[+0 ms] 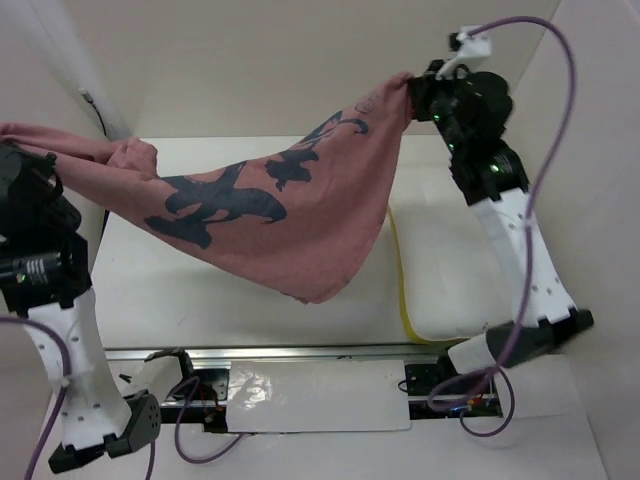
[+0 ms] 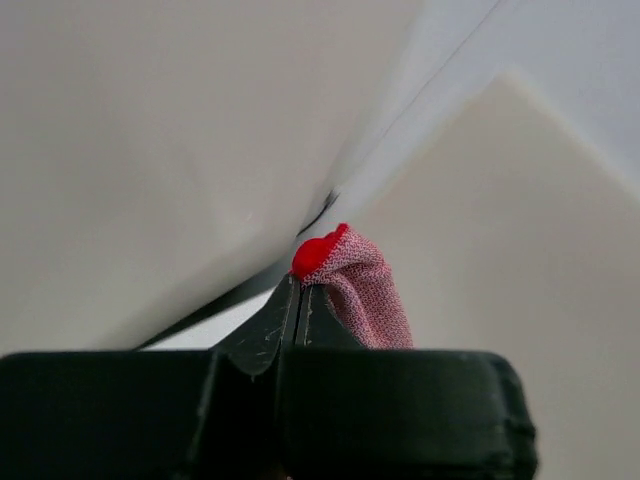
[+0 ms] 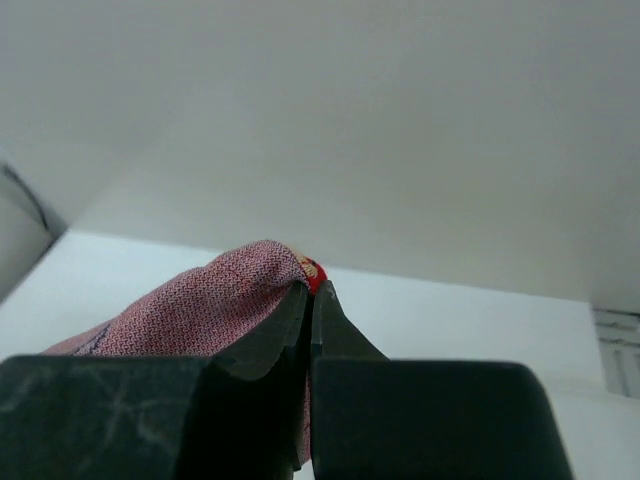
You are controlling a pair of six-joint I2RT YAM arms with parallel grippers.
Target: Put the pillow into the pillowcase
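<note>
The pillowcase (image 1: 300,250) is dusty pink with bold dark brush calligraphy across its face — a sliver of bright red shows at its bunched edge in both wrist views. The pillow (image 1: 450,270) is plain white, edged with thin yellow piping (image 1: 401,285). White table (image 1: 200,290), purple cables (image 1: 563,150) — arms (image 1: 520,250) white and black.

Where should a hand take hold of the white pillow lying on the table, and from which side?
Probably pinch the pillow at its yellow-seamed edge, coming from the middle of the table. That edge is thin and shows uncovered, while the opposite side lies under the right arm.
</note>
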